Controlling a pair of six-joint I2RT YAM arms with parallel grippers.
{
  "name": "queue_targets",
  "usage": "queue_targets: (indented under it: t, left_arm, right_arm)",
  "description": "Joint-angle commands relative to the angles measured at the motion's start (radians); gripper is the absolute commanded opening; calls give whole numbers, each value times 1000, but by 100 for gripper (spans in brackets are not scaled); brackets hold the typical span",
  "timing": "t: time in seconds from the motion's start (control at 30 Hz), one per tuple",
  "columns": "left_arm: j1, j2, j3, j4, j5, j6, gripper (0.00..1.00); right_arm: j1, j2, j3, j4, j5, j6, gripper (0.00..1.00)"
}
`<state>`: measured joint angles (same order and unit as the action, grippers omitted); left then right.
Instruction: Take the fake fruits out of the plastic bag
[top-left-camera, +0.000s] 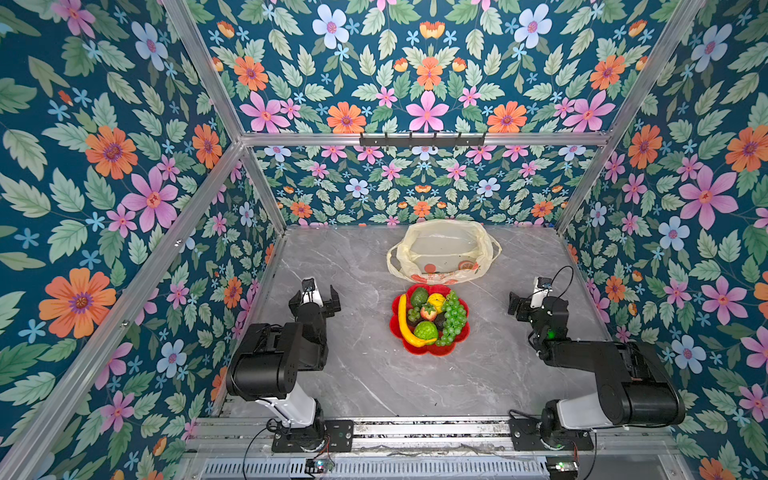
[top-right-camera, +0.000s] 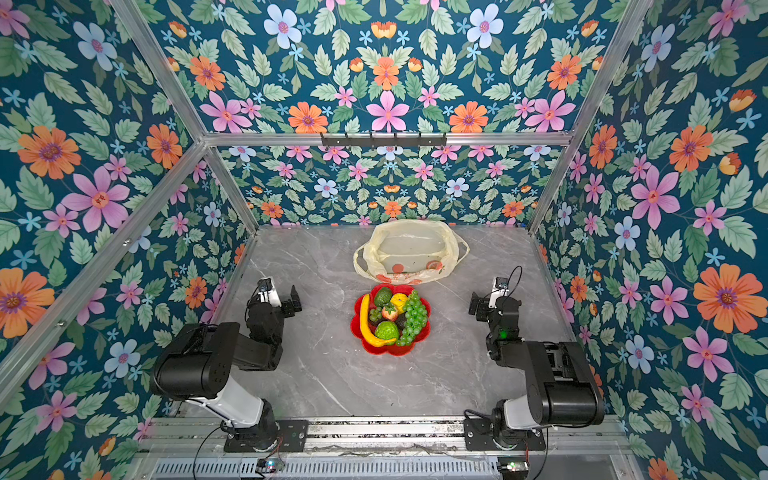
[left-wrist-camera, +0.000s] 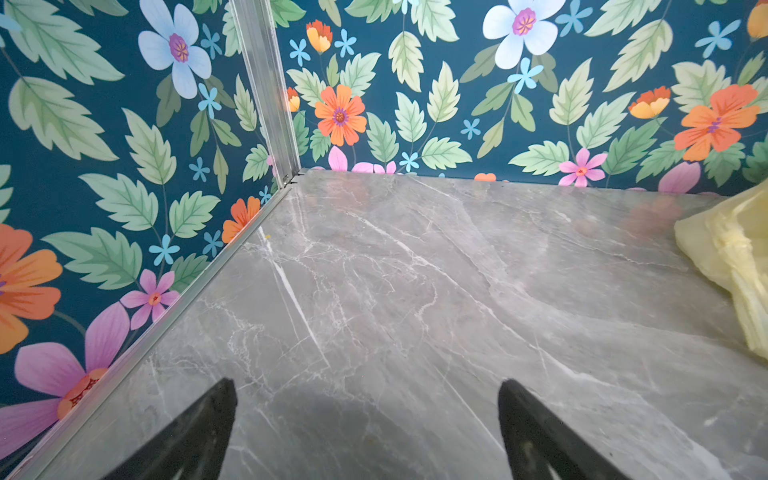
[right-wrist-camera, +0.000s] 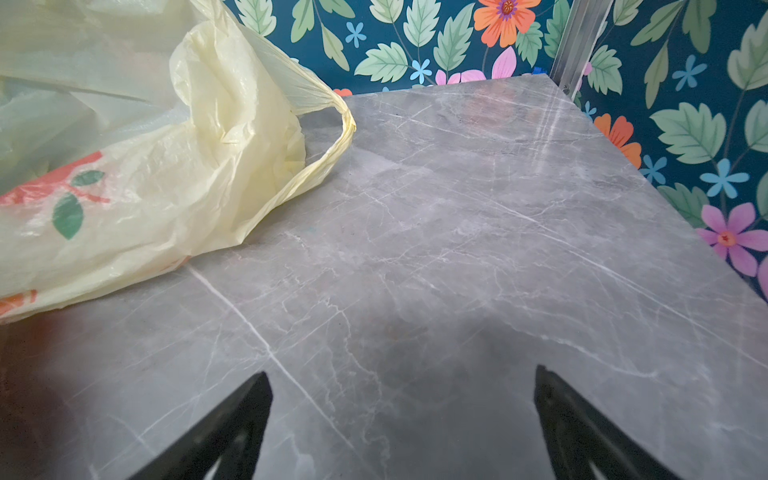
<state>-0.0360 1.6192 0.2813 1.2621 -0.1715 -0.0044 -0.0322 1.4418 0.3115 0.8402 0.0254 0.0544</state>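
- fingers (left-wrist-camera: 199, 432) of the left gripper (left-wrist-camera: 366, 384) stand wide apart and released, with only the bare grey marble table (left-wrist-camera: 374, 270) between them.
- fingers (right-wrist-camera: 582, 428) of the right gripper (right-wrist-camera: 402, 371) are spread just as wide, holding nothing, with tabletop alone between them.
- plastic bag (top-left-camera: 442, 253) lies crumpled with its mouth open on the table, out ahead of both pairs of fingers and well apart from each; in the right wrist view its twisted handle loop (right-wrist-camera: 351, 122) rests flat on the marble beyond the fingertips.
- fake fruits (top-left-camera: 430, 318) are out of the bag, piled on a red flower-shaped plate (top-left-camera: 432, 352) set between the two grippers and clear of both.
- plate sits just beside the bag's near edge; whether they touch i cannot tell.
- on the plate, the yellow banana (top-left-camera: 405, 324) curves along the side toward the left fingers and the green grape bunch (top-left-camera: 453, 318) fills the side toward the right fingers.
- red strawberry (top-left-camera: 428, 311) sits in the middle, with the bumpy lime-green fruit (top-left-camera: 426, 331) on its side away from the bag.
- dark avocado (top-left-camera: 419, 296) and yellow-orange citrus (top-left-camera: 436, 300) lie on the side nearest the bag.
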Motion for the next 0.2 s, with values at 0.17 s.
queue_targets:
  t: [0.17]
  left_arm:
    - [-1, 0, -2, 10, -4, 0, 100]
  right_arm:
    - [0, -4, 3, 28, -5, 9, 99]
